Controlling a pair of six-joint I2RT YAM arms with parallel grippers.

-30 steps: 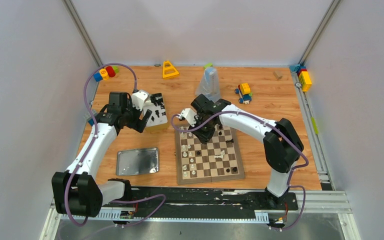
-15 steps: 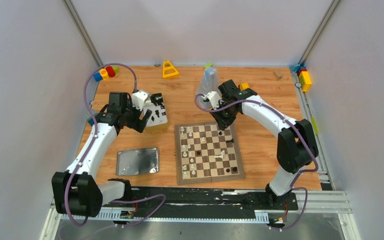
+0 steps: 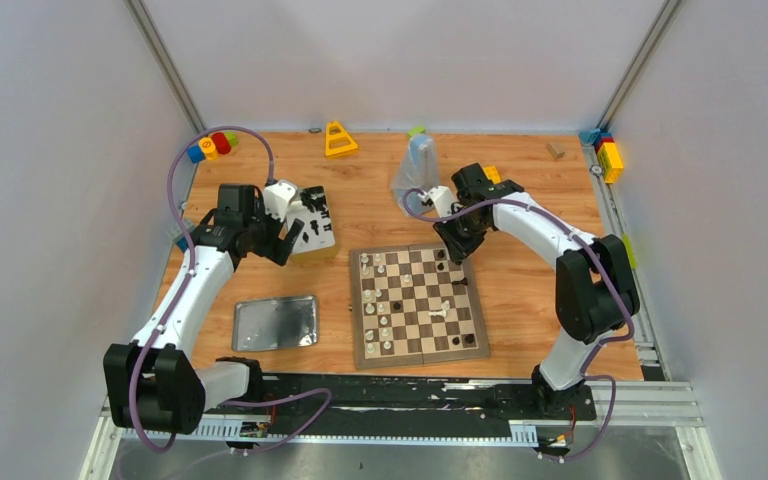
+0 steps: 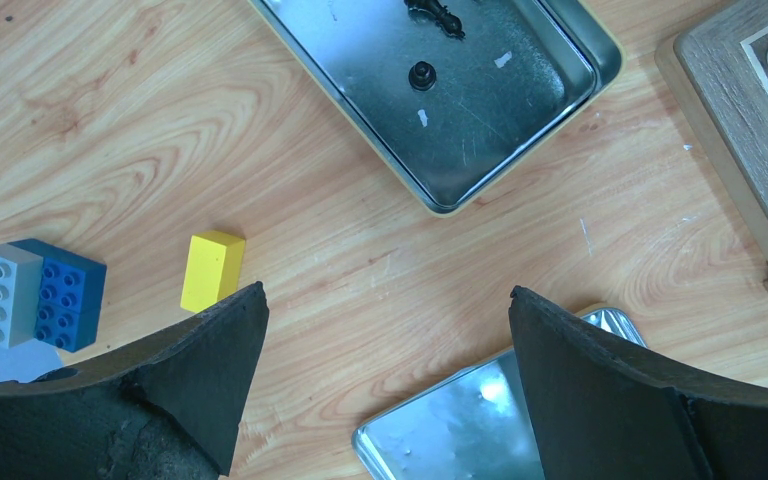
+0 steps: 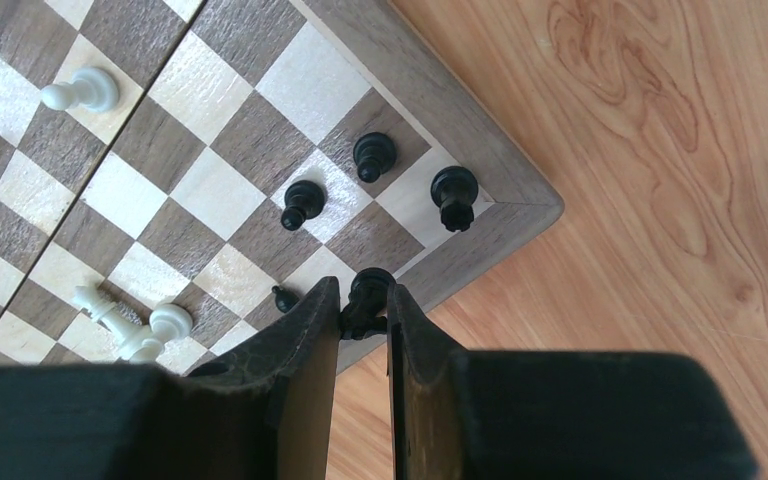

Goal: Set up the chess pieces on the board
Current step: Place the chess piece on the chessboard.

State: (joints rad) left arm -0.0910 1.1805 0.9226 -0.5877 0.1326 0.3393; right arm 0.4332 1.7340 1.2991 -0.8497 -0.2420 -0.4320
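Overhead, the board (image 3: 418, 305) lies flat in the middle of the wooden table (image 3: 540, 300), its edges nearly square with the table's. The chess pieces (image 3: 385, 322) on it stand mostly along its left side. The right gripper (image 3: 450, 243) hangs at the board's far right corner, and what it holds is too small to tell in this view. The left gripper (image 3: 285, 243) sits beside an open metal tin (image 3: 315, 240), with the tin's flat lid (image 3: 276, 322) nearer the arm bases.

From the left wrist, the matte black fingers (image 4: 160, 400) stand spread wide with nothing between them, over bare wood grain. The shiny tin holds a few black pieces, partly cut off at the top edge. A yellow block (image 4: 212, 270) lies to the left.

From the right wrist, the fingers pinch a black piece (image 5: 370, 285) above the board's brown border. Its long axis runs along the fingers, with the round base pointing outward and the head between them. Three black pieces stand on the corner squares. Two cream ones at lower left seem toppled.
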